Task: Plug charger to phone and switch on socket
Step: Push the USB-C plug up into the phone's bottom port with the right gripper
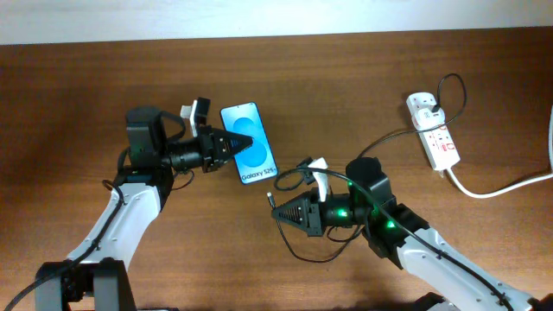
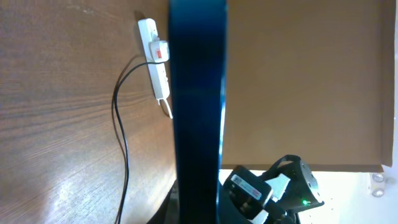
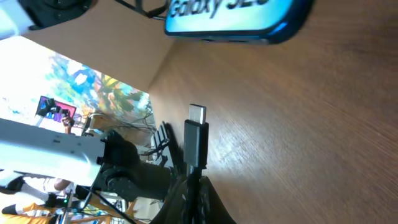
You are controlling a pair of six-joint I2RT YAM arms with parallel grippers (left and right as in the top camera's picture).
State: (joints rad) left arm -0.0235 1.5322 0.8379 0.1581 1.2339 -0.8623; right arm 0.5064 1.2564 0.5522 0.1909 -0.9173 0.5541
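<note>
The phone (image 1: pixel 251 147) has a lit blue screen with text at its near end. My left gripper (image 1: pixel 232 145) is shut on its left edge and holds it; in the left wrist view the phone (image 2: pixel 199 106) is a dark blue vertical bar between the fingers. My right gripper (image 1: pixel 283 212) is shut on the charger's black connector tip (image 1: pixel 271 198), which points at the phone's text end from a short way off. In the right wrist view the connector (image 3: pixel 196 134) stands upright below the phone (image 3: pixel 239 15). The charger cable (image 1: pixel 389 138) runs to the white socket (image 1: pixel 435 130) at the far right.
The socket's thick white cord (image 1: pixel 501 188) runs off the right edge. The socket also shows in the left wrist view (image 2: pixel 157 59) with the black cable (image 2: pixel 121 124) trailing across the brown wooden table (image 1: pixel 86 95). Cable slack loops lie under my right arm (image 1: pixel 320 250).
</note>
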